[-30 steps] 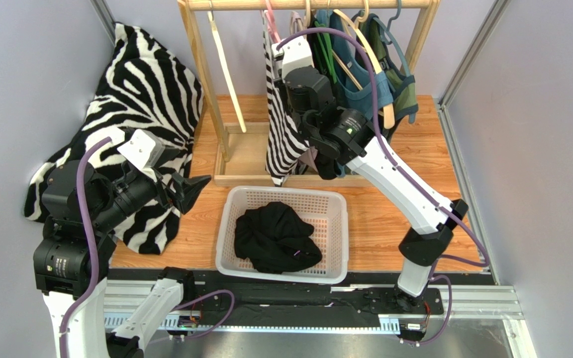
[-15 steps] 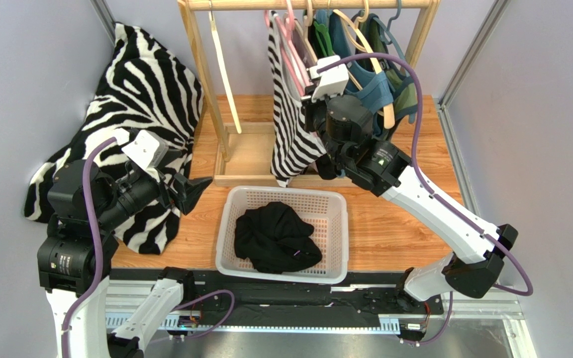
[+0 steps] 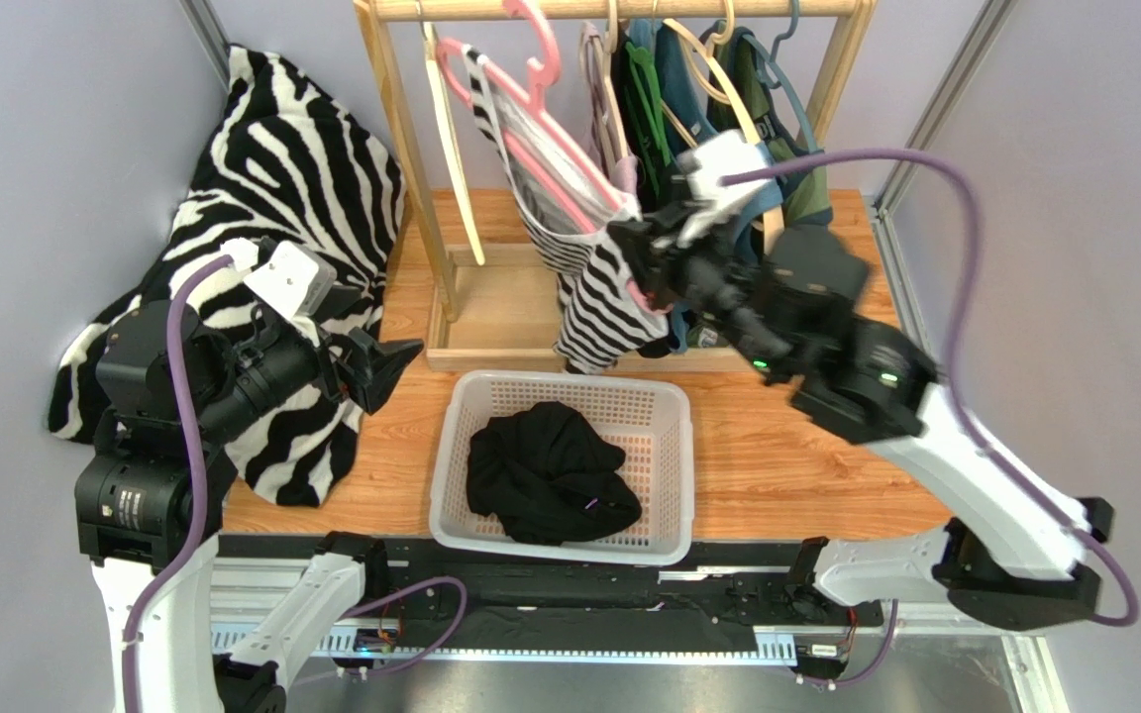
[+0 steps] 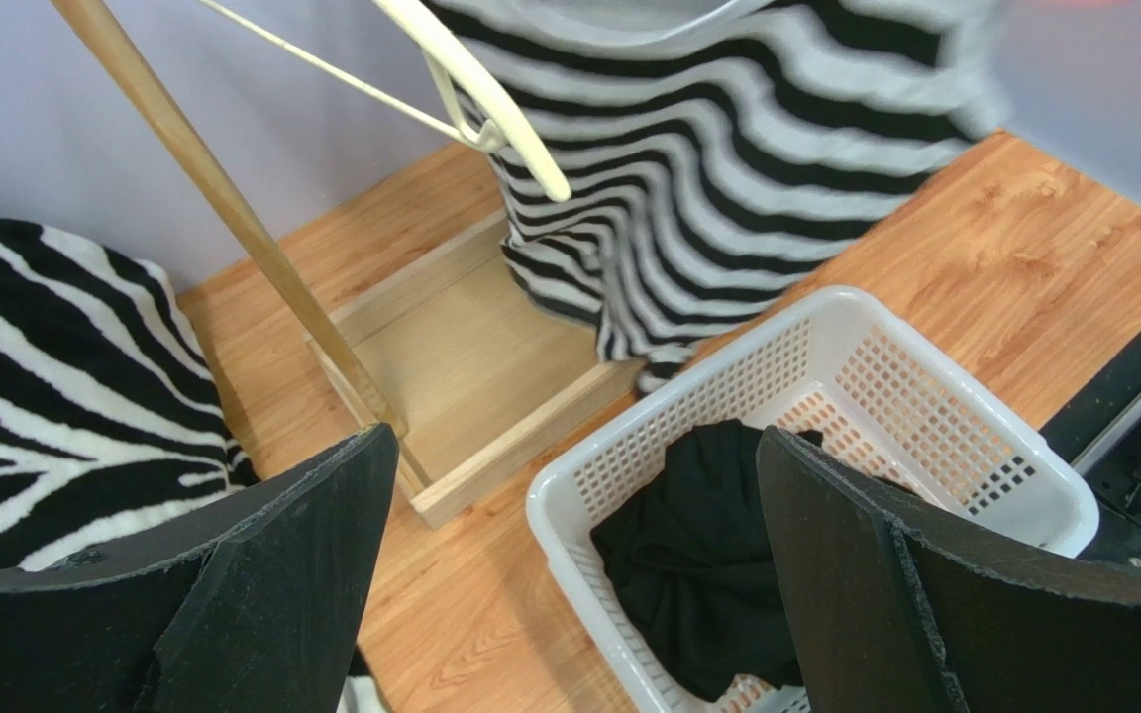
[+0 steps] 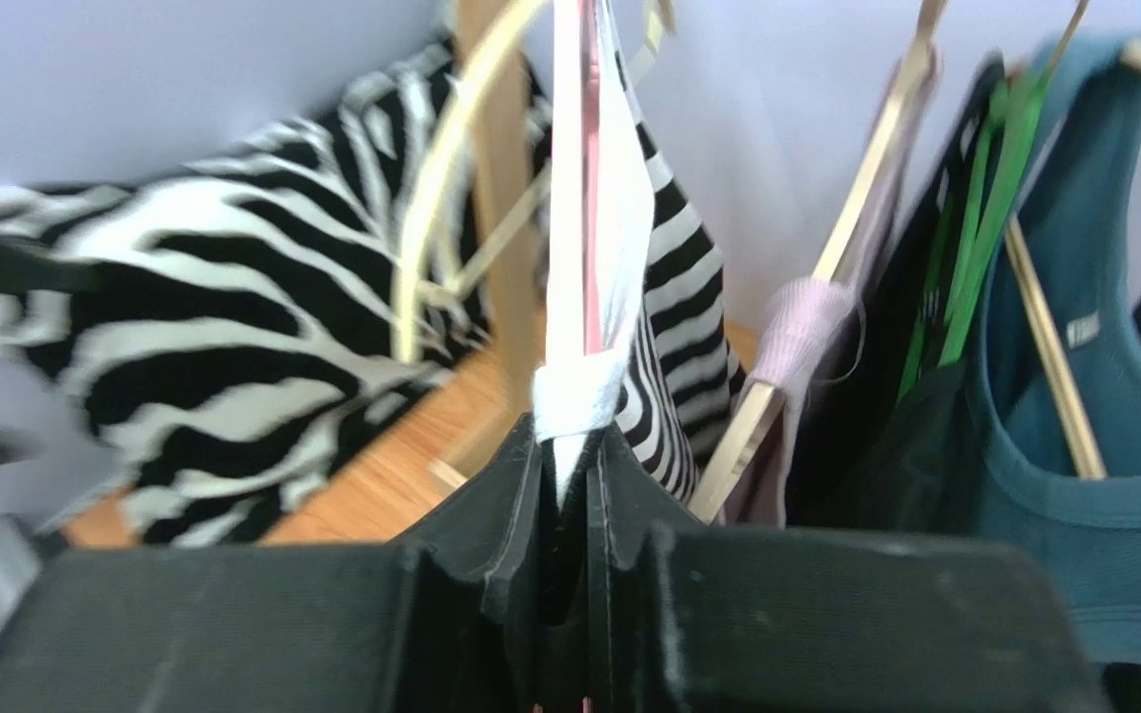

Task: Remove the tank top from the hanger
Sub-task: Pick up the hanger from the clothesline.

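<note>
A black-and-white striped tank top (image 3: 602, 290) hangs on a pink hanger (image 3: 517, 104) that is tilted steeply on the wooden rail (image 3: 606, 8). My right gripper (image 3: 636, 238) is shut on the top's white strap and the pink hanger arm; in the right wrist view the strap (image 5: 587, 389) is pinched between the fingers (image 5: 520, 490). The top also shows in the left wrist view (image 4: 711, 164). My left gripper (image 3: 383, 364) is open and empty, left of the basket, with wide fingers (image 4: 294, 550).
A white basket (image 3: 450, 446) holds a black garment (image 3: 550, 473). A zebra-print cloth (image 3: 287, 164) lies at the left. More hangers with teal and green tops (image 3: 740, 134) crowd the rail's right. The rack's wooden base (image 3: 495, 320) sits behind the basket.
My right arm has swung right and away from the rail, dragging the strap and hanger end with it. The pink hanger has tilted, its hook end now farther left. The left arm barely moved.
</note>
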Motion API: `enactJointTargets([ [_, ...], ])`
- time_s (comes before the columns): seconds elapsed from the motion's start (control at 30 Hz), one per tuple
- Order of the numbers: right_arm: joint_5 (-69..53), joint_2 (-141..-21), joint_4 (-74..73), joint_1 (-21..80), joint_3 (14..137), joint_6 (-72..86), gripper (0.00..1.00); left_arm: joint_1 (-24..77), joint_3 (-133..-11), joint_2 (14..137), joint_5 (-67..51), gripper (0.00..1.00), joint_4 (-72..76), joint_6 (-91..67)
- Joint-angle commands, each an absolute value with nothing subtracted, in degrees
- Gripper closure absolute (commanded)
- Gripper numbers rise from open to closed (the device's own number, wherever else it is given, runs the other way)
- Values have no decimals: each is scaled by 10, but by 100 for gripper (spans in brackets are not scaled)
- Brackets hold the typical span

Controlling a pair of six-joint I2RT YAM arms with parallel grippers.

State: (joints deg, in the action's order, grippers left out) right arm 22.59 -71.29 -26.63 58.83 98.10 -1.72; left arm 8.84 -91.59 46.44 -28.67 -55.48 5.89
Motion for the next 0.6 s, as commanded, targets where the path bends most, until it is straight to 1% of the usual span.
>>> enactJointTargets([
  [0.0, 137, -613, -272, 606, 1061, -20, 100, 85, -927, 472, -305, 1, -547, 52],
  [0.2, 12, -548, -321, 606, 1071, -4, 100, 85, -917, 469, -325, 1, -550, 54],
  [0.27, 8, -530, -332, 606, 1071, 14, 100, 85, -915, 470, -333, 1, -551, 54],
  [0.3, -15, -528, -338, 606, 1074, 13, 100, 85, -915, 472, -336, 1, -551, 52],
  [0.57, -17, -536, -403, 605, 1074, 11, 100, 85, -917, 465, -348, 1, -555, 54],
])
